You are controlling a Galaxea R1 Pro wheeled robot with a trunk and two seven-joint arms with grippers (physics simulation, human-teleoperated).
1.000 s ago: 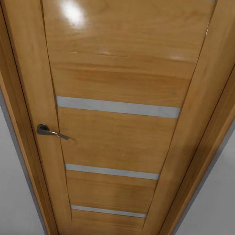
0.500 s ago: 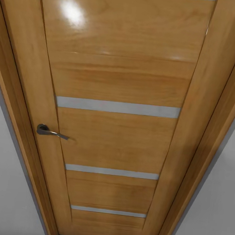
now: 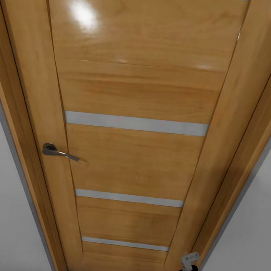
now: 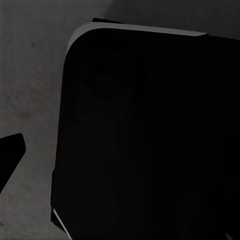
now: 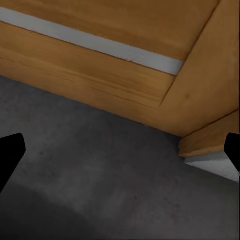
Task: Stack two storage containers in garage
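Facing a closed light-wood panel door (image 3: pixel 130 151) with pale grey horizontal inlay strips and a curved grey metal lever handle (image 3: pixel 59 152) on its left stile, framed by matching wood jambs and plain white walls (image 3: pixel 0 222) to either side. Showing at the lower right edge of the head view a black arm part carrying a small light-grey piece (image 3: pixel 190 261), probably the right arm's wrist, just in front of the door's right jamb. Looking from the right wrist along the right claw (image 5: pixel 120 150), with its two black fingertips (image 5: pixel 10 152) spread wide at opposite edges and nothing between them, over the dark grey rough floor (image 5: pixel 90 190) at the foot of the door, near the jamb's bottom corner. Looking from the left wrist at a large black rounded body (image 4: pixel 145 145) above the same grey floor, one black fingertip of the left claw (image 4: pixel 10 155) at the edge; cannot tell how wide that claw stands. Cannot tell where the orange-red bins lie.
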